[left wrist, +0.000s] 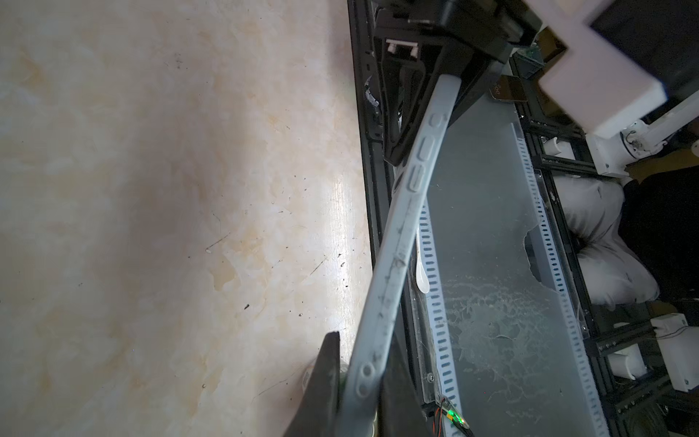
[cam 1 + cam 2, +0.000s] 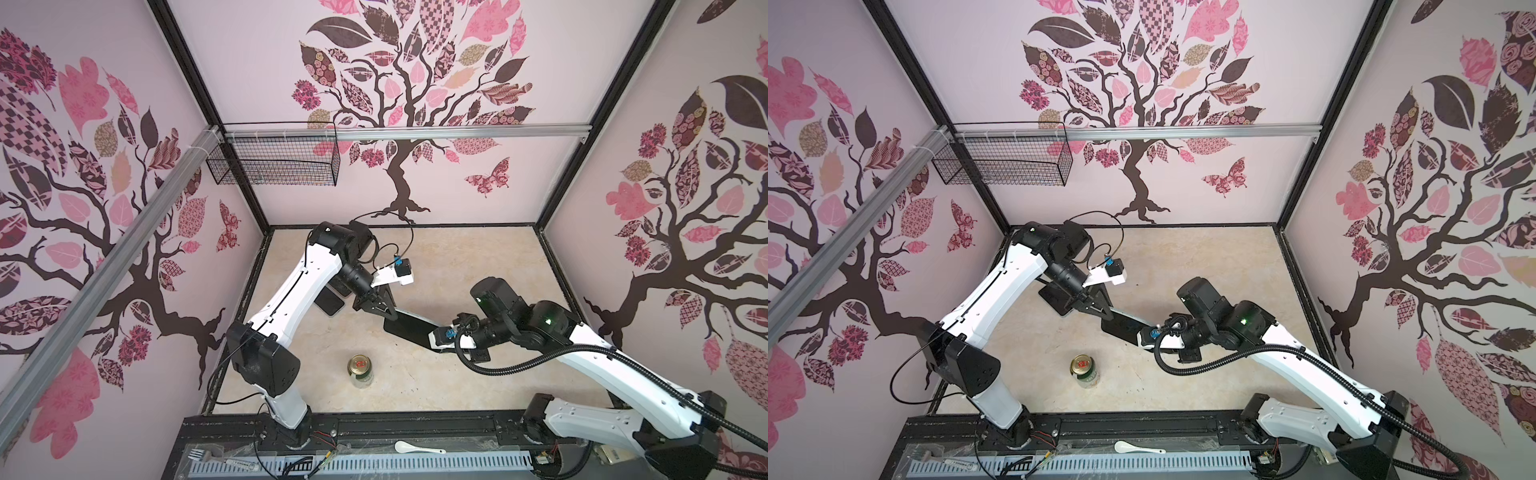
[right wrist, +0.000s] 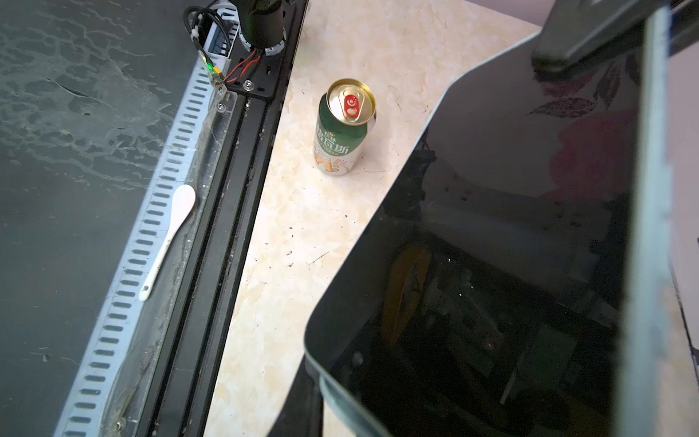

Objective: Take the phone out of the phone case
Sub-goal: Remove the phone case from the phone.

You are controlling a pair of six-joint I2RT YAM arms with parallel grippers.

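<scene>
You couldn't see the right gripper's (image 1: 423,113) fingertips in the top views, since its wrist camera covered them, nor tell how far the phone (image 3: 491,246) still sat in its case (image 1: 401,246). Both grippers were clamped tight: the left gripper (image 1: 361,393) pinched the case's grey edge and the right gripped the phone's other end, held clear of the table (image 2: 415,390).

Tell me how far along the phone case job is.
Done: the phone, in its grey case, is off the table, held at opposite ends by the left gripper and right gripper. In hand: both are shut on the case rim. Left: the dark screen sits inside that rim, so the phone has yet to be worked free.
</scene>
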